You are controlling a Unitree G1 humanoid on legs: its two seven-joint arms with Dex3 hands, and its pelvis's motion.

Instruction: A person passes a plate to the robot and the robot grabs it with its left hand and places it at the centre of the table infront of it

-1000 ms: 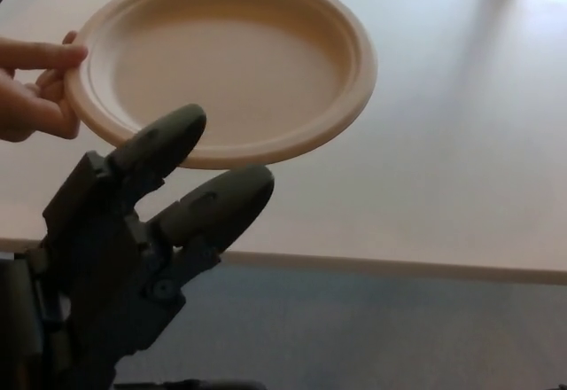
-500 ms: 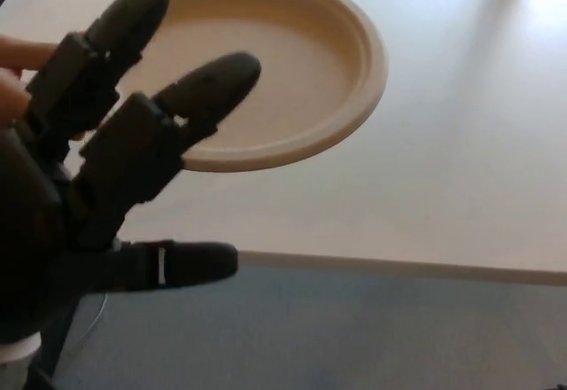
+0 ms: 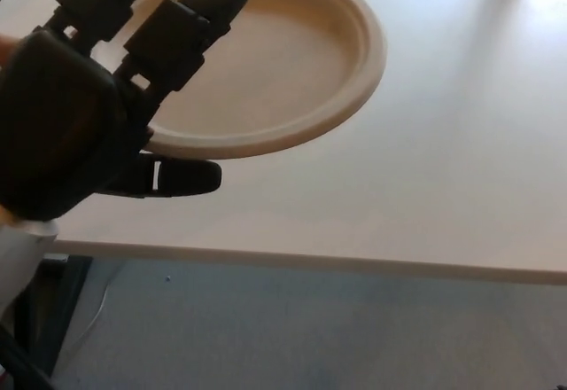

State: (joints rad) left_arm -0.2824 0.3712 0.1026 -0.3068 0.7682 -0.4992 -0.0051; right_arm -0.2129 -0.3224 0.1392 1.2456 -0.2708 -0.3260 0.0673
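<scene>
A beige paper plate (image 3: 292, 62) hovers over the near left part of the light wooden table (image 3: 443, 159), held up from the left. My left hand (image 3: 97, 97) covers the plate's left side, close to the camera. Two fingers (image 3: 190, 18) lie stretched over the plate's top, and the thumb (image 3: 173, 177) sticks out below its near rim. The fingers are apart and I see no grip on the plate. A sliver of the person's hand (image 3: 7, 46) shows at the left edge, mostly hidden behind my hand. My right hand does not show.
The table's front edge (image 3: 354, 261) runs across the lower part of the picture, with grey-blue floor (image 3: 310, 337) below it. A dark table leg or stand (image 3: 49, 301) shows at the lower left.
My left hand has risen from below the plate up to its left side, fingers now over the top. The person's fingers have become almost fully hidden. The plate has barely moved.
</scene>
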